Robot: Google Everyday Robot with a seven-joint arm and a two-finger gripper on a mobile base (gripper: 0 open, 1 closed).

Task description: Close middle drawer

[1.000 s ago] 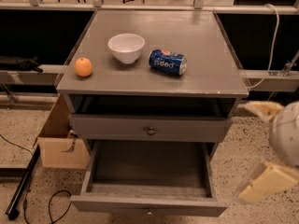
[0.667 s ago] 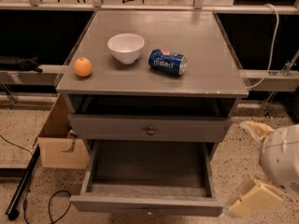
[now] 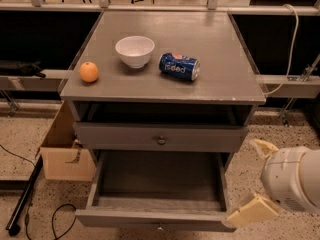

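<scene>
The middle drawer [image 3: 155, 217] is grey with a small dark knob [image 3: 159, 227] and stands pulled far out, its inside empty. Above it, the uppermost drawer front [image 3: 161, 137] sticks out slightly. The lowest drawer is hidden under the open one. My gripper [image 3: 245, 181] is at the lower right, beside the open drawer's right front corner. It is open and empty. Its cream fingers are spread wide, and the lower finger [image 3: 251, 211] lies against or just off that corner.
On the cabinet top [image 3: 220, 69] are an orange [image 3: 89, 72], a white bowl [image 3: 135, 50] and a blue can [image 3: 179, 66] lying on its side. A cardboard box [image 3: 62, 151] stands left of the cabinet. Black cables and a pole [image 3: 25, 199] lie on the floor at the left.
My gripper has moved left and a little down, from further right up to the open drawer's right front corner. The drawers have not moved.
</scene>
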